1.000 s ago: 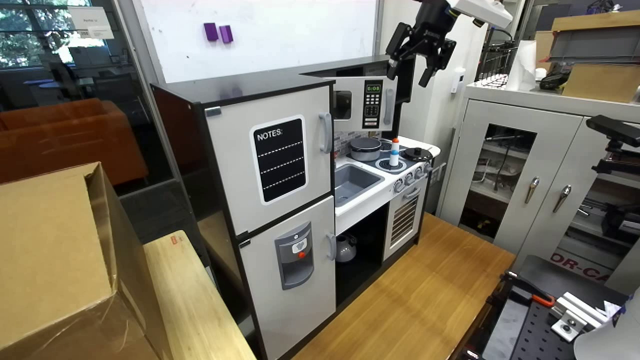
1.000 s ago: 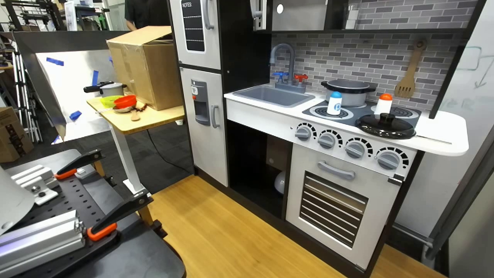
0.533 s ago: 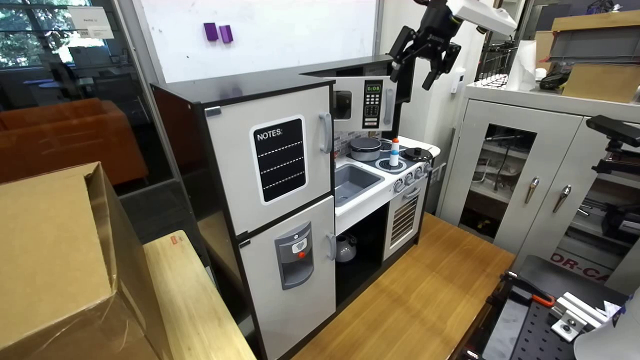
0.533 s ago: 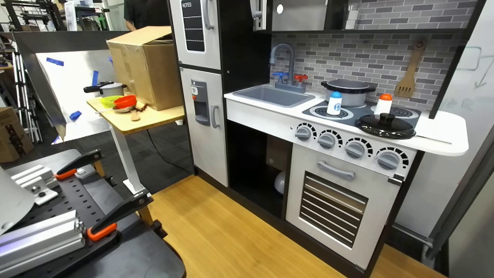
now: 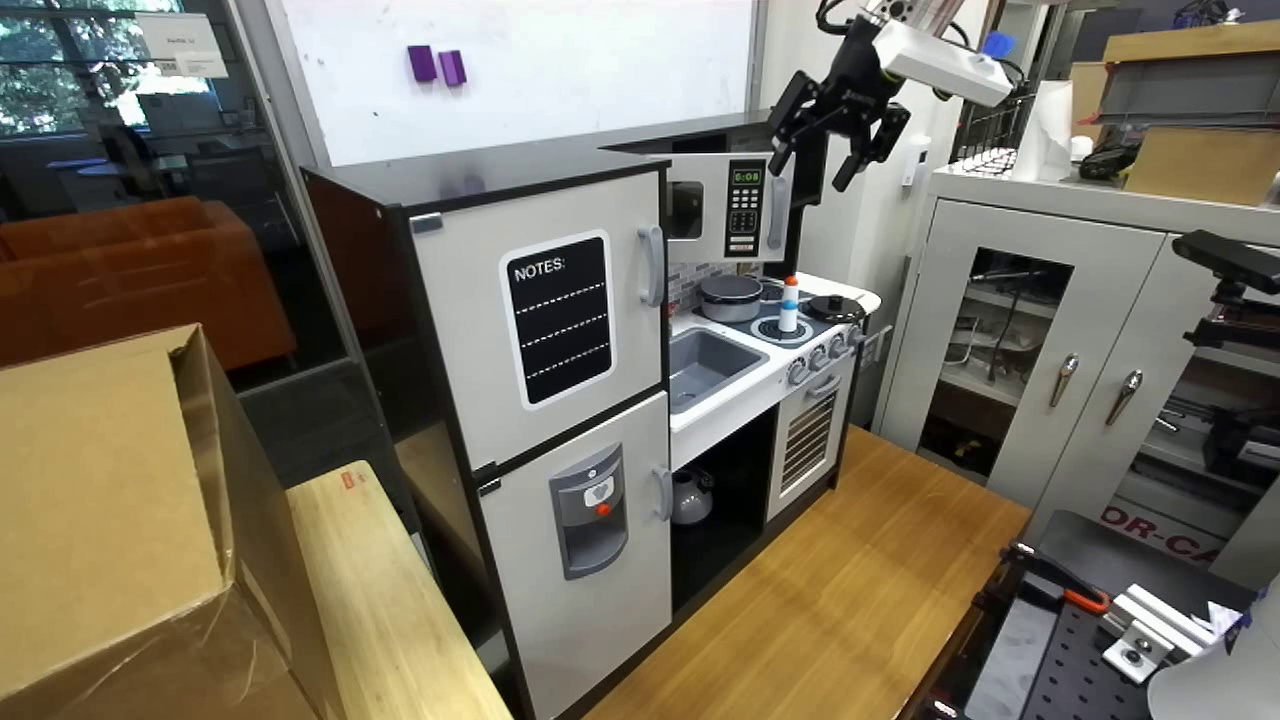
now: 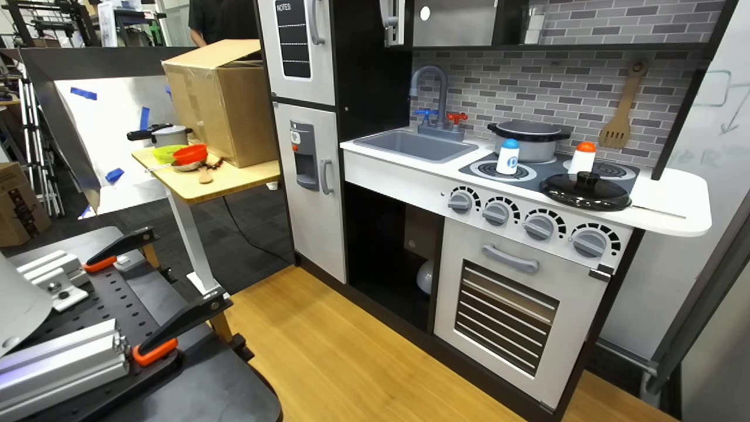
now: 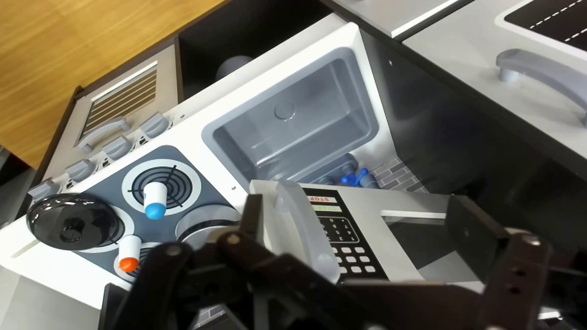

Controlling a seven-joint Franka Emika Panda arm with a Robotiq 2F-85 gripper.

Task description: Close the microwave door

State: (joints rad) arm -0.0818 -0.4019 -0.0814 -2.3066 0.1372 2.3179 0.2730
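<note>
The gripper (image 7: 357, 213) has its fingers apart, nothing clamped — just below them the microwave door (image 5: 715, 210) stands swung out, upright handle (image 7: 305, 231) on the nearer edge; closing likely wants a push on the front.

Just left of and below the gripper (image 5: 810, 176) in an exterior view, we read 6:08 on the green display (image 5: 746, 177) of the microwave door (image 5: 716, 208); in the wrist view, between the fingers (image 7: 474, 227), its STOP label (image 7: 322, 199) appears upside down. Farther left and lower, NOTES: heads the black board (image 5: 560, 320) on the upper fridge door (image 5: 627, 330), and well right and lower we make out red OR-CA on a pale surface (image 5: 1160, 532) inside the grey cabinet (image 5: 1095, 300).
</note>
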